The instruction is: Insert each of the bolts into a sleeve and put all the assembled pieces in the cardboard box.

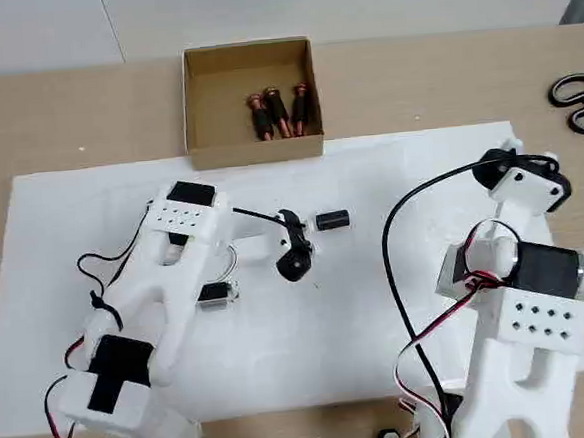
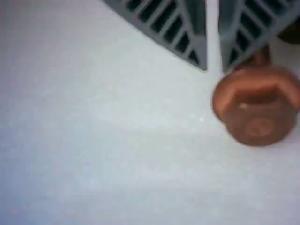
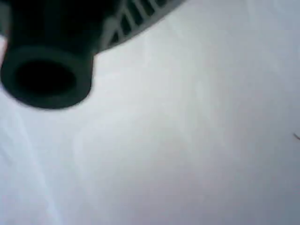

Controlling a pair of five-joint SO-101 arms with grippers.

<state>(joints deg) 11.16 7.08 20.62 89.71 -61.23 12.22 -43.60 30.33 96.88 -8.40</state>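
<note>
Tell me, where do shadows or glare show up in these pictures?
High view: soft, even light, faint shadows on the white sheet, no glare. Left wrist view: a small glint on the bolt head. Right wrist view: the bore of the sleeve is dark.

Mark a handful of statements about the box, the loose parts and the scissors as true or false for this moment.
1. The cardboard box holds three assembled pieces. True.
2. The scissors lie inside the box. False: they lie on the bare table at its far right edge, off the white sheet.
3. A loose sleeve lies on the white sheet, apart from the box. True.
4. The bolt in the left wrist view has a black head. False: its head is copper-coloured.
5. The near sleeve in the right wrist view turns its open end toward the camera. True.
</note>
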